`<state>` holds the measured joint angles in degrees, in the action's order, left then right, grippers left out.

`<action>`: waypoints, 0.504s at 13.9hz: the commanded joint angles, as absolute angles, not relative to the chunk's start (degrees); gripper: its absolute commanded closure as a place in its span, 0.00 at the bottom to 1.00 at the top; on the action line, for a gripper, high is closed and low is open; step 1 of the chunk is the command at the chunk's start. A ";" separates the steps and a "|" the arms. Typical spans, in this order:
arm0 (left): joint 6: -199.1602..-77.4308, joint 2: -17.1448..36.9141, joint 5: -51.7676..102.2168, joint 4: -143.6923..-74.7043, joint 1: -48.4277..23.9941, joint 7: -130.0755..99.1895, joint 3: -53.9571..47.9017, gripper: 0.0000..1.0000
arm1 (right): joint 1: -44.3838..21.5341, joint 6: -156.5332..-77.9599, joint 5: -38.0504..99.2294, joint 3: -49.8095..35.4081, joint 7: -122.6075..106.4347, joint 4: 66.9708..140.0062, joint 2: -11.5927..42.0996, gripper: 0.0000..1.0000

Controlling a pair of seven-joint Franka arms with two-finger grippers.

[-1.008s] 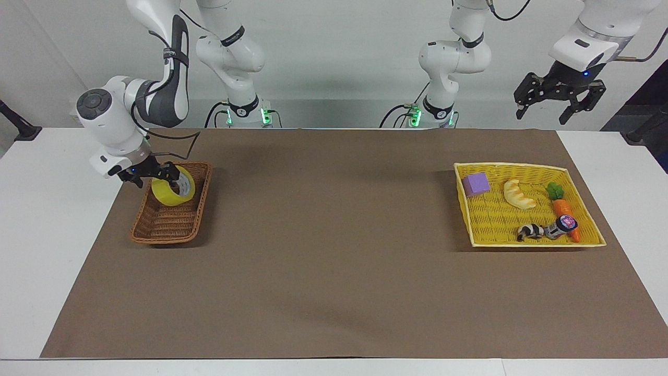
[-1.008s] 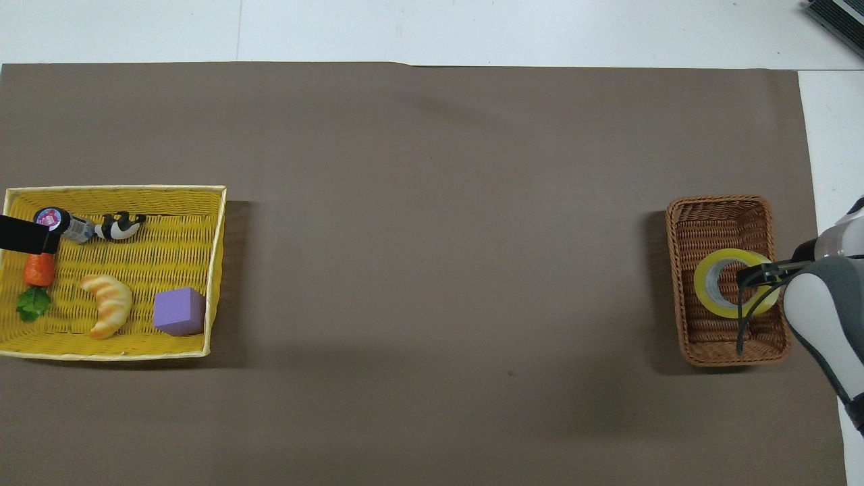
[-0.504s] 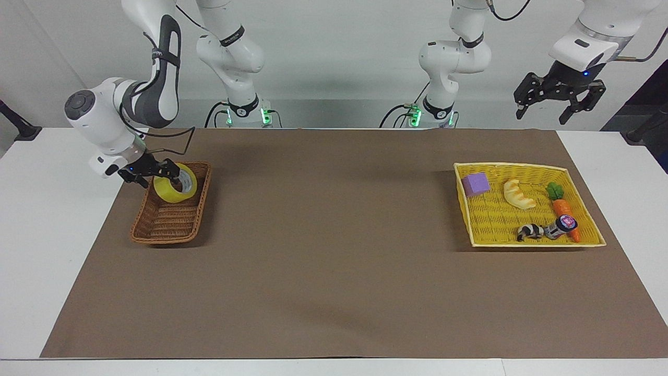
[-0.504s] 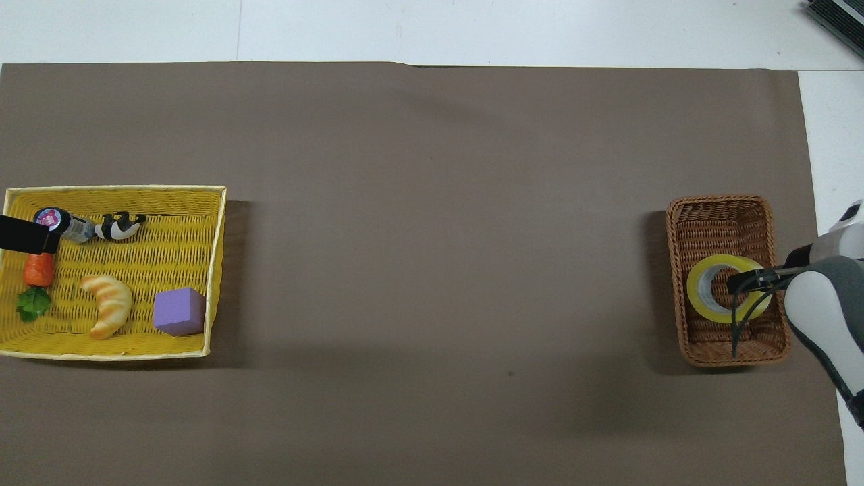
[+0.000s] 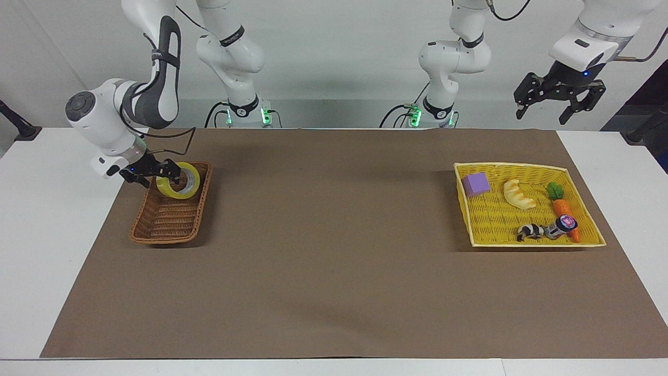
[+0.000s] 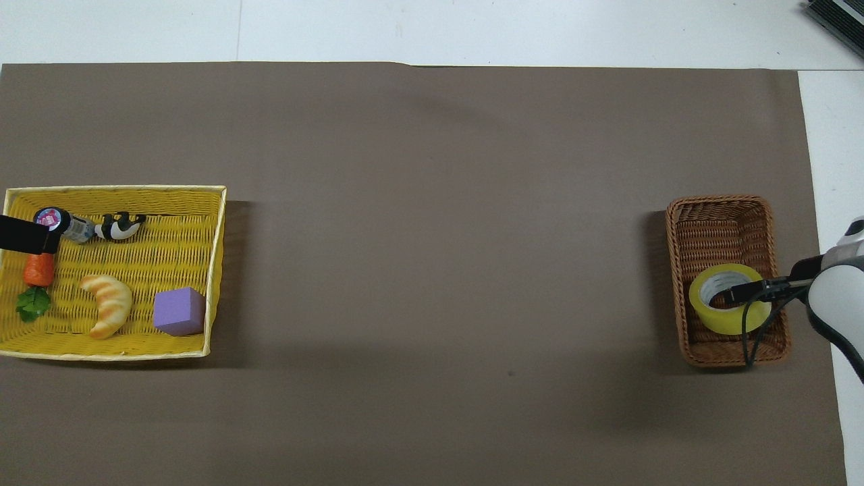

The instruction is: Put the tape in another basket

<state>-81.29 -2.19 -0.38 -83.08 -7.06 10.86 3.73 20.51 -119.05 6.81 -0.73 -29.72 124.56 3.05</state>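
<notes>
In the facing view, the tape (image 5: 178, 180) is seen tilted on edge at the end of the brown wicker basket (image 5: 172, 222) nearer to the robots, at the right arm's end of the bench (image 5: 334, 250). The right claw (image 5: 155, 174) is set against the roll, one finger appearing to reach into the core ring and the other lying outside the wall; the claw is open and the roll is not pinched, though whether it is raised off the weave cannot be told. The left claw (image 5: 560, 99) is held high over the bench edge past the yellow basket (image 5: 584, 209), its fingers spread and nothing carried, and that arm waits. In the overhead view, the tape (image 6: 725, 312) is shown over the nearer half of the brown wicker basket (image 6: 719, 219), with the right claw (image 6: 742, 291) laid across its ring. The yellow basket (image 6: 216, 270) sits well apart at the left arm's end, holding a croissant toy (image 6: 106, 304), a purple block (image 6: 179, 311) and a carrot (image 6: 38, 270). The roll is judged light and stiff but smooth-sided, so it is best taken through the wall, one finger inside the core, where slipping and swinging are least likely.
</notes>
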 commanded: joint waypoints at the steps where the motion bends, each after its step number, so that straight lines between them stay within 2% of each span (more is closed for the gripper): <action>1: -80.95 -2.37 -1.32 -82.53 -6.42 11.16 3.16 0.00 | 21.27 -117.77 7.83 -1.05 -34.72 123.58 2.81 0.00; 7: -80.95 -2.37 -1.32 -82.53 -6.50 11.16 3.16 0.00 | 20.30 -115.23 1.67 -1.32 -33.93 119.80 1.93 0.00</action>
